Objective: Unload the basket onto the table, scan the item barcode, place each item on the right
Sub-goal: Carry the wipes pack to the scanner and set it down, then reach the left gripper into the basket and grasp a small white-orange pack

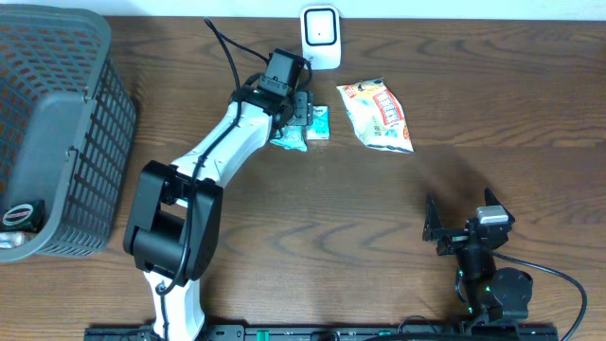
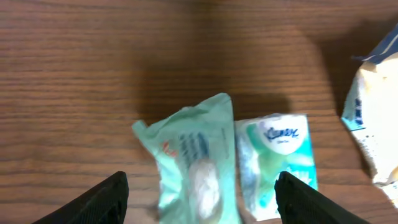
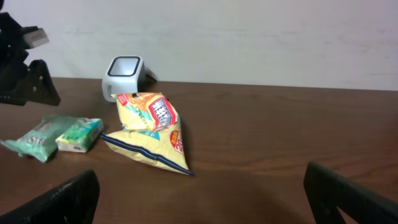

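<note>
A white barcode scanner stands at the table's far edge. In front of it lie a mint-green wipes packet and a small Kleenex tissue pack, side by side on the wood. My left gripper hovers just above them, open, with the green packet between its fingers and neither one gripped. In the overhead view the left gripper partly hides the green packet. A yellow snack bag lies to the right of them. My right gripper is open and empty near the front right.
A large grey mesh basket fills the left side, with a dark item in its near corner. From the right wrist, the snack bag lies in front of the scanner and the tissue pack to the left.
</note>
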Motion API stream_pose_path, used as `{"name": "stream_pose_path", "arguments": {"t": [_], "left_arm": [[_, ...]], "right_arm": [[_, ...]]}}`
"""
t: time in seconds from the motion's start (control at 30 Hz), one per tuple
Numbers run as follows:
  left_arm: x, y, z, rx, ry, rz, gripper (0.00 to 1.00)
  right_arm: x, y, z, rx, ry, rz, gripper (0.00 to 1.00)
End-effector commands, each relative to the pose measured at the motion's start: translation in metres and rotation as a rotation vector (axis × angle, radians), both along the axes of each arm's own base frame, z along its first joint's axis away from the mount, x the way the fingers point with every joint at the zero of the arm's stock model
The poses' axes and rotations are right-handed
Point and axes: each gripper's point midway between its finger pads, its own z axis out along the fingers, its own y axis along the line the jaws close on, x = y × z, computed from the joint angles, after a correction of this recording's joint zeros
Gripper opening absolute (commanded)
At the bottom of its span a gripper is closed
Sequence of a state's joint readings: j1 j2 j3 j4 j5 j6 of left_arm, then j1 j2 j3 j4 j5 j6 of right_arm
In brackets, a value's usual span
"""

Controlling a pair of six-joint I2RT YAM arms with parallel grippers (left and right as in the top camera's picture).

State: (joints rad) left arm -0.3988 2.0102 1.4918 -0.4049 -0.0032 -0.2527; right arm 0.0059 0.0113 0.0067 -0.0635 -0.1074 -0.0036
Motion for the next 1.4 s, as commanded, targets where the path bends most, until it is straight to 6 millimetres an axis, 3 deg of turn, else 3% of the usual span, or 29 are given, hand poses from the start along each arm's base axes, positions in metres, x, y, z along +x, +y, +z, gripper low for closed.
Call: {"name": "stream_pose_path", "arguments": {"t": [0.0,0.07,0.17,0.23,0.33,0.43,0.5,0.63,0.67,0.77,0.9,1.13,1.37], "left_arm": [[0.016,0.019,0.072,-0.007,-0.150,0.002,0.76],[0.019,0.038,0.112,-0.016,-0.232,0.027,0.89],[0.018,0.087,0.170,0.000,-0.354,0.142,0.90],[0.011,0.135,0.208,0.024,-0.432,0.254,0.91],[-0.011,0.211,0.244,0.041,-0.488,0.422,0.95],[-0.044,0.287,0.254,0.056,-0.474,0.631,0.96],[-0.075,0.344,0.248,0.084,-0.430,0.822,0.98],[-0.144,0.434,0.210,0.068,-0.274,1.192,0.99],[-0.157,0.447,0.201,0.045,-0.244,1.272,0.99],[-0.191,0.473,0.169,0.005,-0.129,1.452,0.99],[-0.218,0.495,0.119,0.044,0.049,1.556,0.99],[-0.236,0.499,0.065,0.126,0.272,1.621,0.99],[-0.248,0.497,0.036,0.137,0.381,1.693,0.99]], "right_arm": [[0.000,0.002,0.000,0.017,0.002,0.004,0.99],[0.000,0.002,0.000,0.017,0.002,0.004,0.99],[0.000,0.002,0.000,0.017,0.002,0.004,0.99],[0.000,0.002,0.000,0.017,0.002,0.004,0.99],[0.000,0.002,0.000,0.017,0.002,0.004,0.99],[0.000,0.002,0.000,0.017,0.002,0.004,0.99],[0.000,0.002,0.000,0.017,0.002,0.004,0.99],[0.000,0.002,0.000,0.017,0.002,0.004,0.99],[0.000,0.002,0.000,0.017,0.002,0.004,0.99],[0.000,0.002,0.000,0.017,0.002,0.004,0.99],[0.000,0.002,0.000,0.017,0.002,0.004,0.99],[0.000,0.002,0.000,0.017,0.002,0.004,0.99],[0.000,0.002,0.000,0.017,0.002,0.004,0.99]]}}
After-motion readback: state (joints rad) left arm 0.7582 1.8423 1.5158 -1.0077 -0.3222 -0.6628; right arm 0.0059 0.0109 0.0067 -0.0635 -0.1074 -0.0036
